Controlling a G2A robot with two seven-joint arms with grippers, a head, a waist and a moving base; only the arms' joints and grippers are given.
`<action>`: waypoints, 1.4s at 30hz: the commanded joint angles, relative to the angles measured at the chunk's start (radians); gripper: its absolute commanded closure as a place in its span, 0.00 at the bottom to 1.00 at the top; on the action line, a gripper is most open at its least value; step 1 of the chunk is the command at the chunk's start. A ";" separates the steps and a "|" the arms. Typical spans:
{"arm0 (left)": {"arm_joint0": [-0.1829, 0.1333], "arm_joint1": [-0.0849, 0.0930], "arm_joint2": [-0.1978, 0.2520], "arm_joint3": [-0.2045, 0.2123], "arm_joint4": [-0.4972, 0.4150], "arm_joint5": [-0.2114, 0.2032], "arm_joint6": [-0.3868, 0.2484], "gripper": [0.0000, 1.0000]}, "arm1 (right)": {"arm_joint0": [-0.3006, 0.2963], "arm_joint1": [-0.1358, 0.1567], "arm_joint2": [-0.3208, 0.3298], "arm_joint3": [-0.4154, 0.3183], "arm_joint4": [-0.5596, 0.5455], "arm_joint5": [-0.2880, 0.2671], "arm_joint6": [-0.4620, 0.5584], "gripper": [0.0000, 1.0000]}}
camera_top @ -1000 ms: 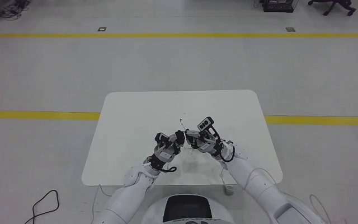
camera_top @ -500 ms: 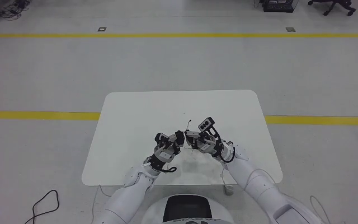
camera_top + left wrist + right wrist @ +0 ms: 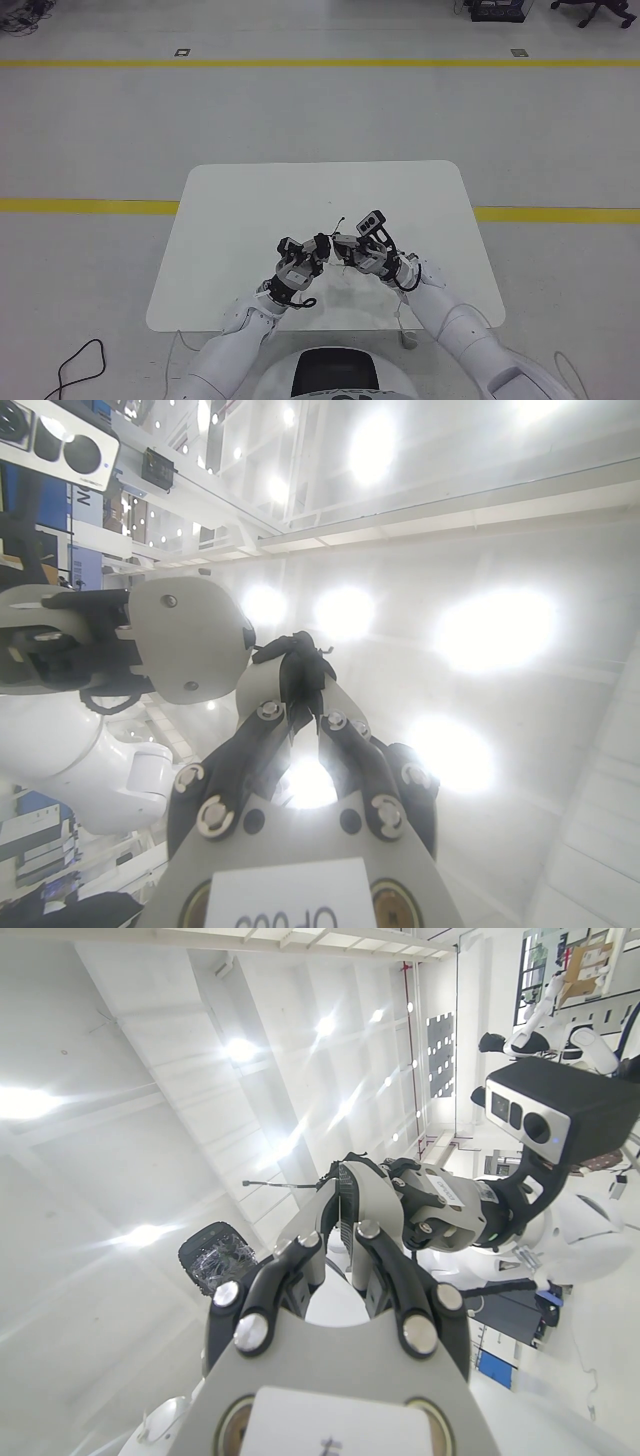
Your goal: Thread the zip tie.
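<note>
The white table (image 3: 240, 200) carries nothing that I can make out; both arms are held above its near half, and their tips meet over the middle.

The left tool (image 3: 321, 246) comes from the left side and points toward the other arm. In the left wrist view its two fingers (image 3: 270, 700) are pressed together at the tips, and a small black piece is pinched between them. It seems to be one part of the zip tie, though the dark pads make this hard to separate.

The zip tie (image 3: 338, 226) is a thin black strip. It is in the air, just where the two tools meet, and its free end rises away from them above the table. In the right wrist view the strap (image 3: 280, 1185) comes out straight from the fingertips and ends in a small square head.

The right tool (image 3: 341, 247) is just beside the left one, nearly touching it. Its fingers (image 3: 370, 1208) are closed on the zip tie, with no gap between them.
</note>
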 commanded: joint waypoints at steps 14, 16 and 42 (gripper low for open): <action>0.000 0.000 0.000 0.000 0.000 0.000 0.000 1.00 | -0.005 -0.004 0.013 0.012 -0.012 0.000 0.000 1.00; 0.000 0.000 0.000 0.000 0.000 0.000 0.000 1.00 | -0.006 -0.004 0.014 0.011 -0.013 0.000 0.000 1.00; 0.000 0.000 0.000 0.000 0.000 0.000 0.000 1.00 | -0.004 -0.010 0.017 0.048 -0.024 0.000 0.000 1.00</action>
